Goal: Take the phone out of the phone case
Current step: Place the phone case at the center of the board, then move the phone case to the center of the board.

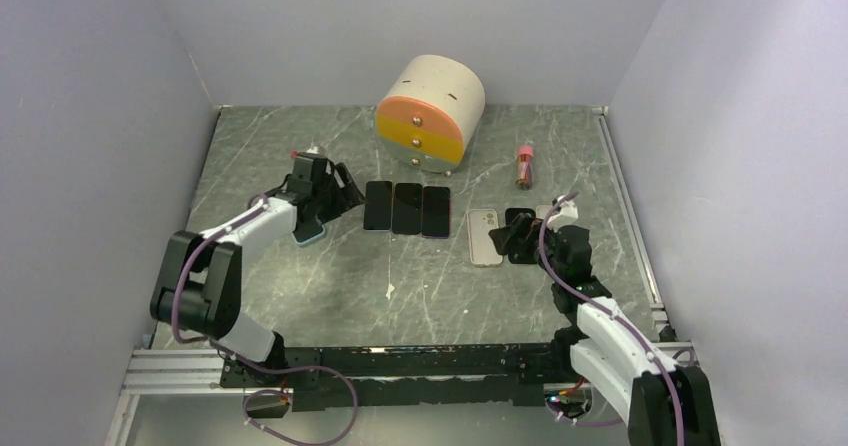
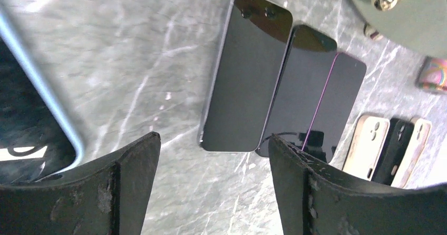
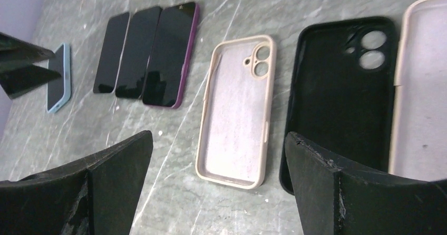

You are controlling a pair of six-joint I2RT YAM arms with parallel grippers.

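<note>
While both arms are reaching out over the grey marbled desk point(image 1: 300, 296), neither one is gripping anything. The left tool point(image 2: 213, 139) is standing with its black fingers point(image 2: 132, 177) well apart and nothing between them. It is hovering just beside the dark-screened phone in the light-blue rubbery case point(image 3: 57, 79), which is lying flat and screen-up on the desk at the left end of the layout, the phone sitting fully inside its case. To the right of it, a row of three bare dark-screened phones point(image 1: 407, 208) is lying side by side with edges touching, the rightmost showing a purple edge point(image 3: 168, 56).

The right tool point(image 3: 219, 135) is likewise gaping wide and is hanging low over the empty cases. Three of these are lying inside-up in a row: a beige soft case point(image 3: 237, 108) nearest the phones, a black case point(image 3: 337, 87) next to it, and a second beige case point(image 3: 421, 87) partly cut off at the frame's edge. The tool is not touching the black case.

Farther back, a cream cylindrical drawer unit with orange and yellow fronts point(image 1: 430, 111) is sitting near a small red-capped bottle point(image 1: 524, 166) standing upright.
</note>
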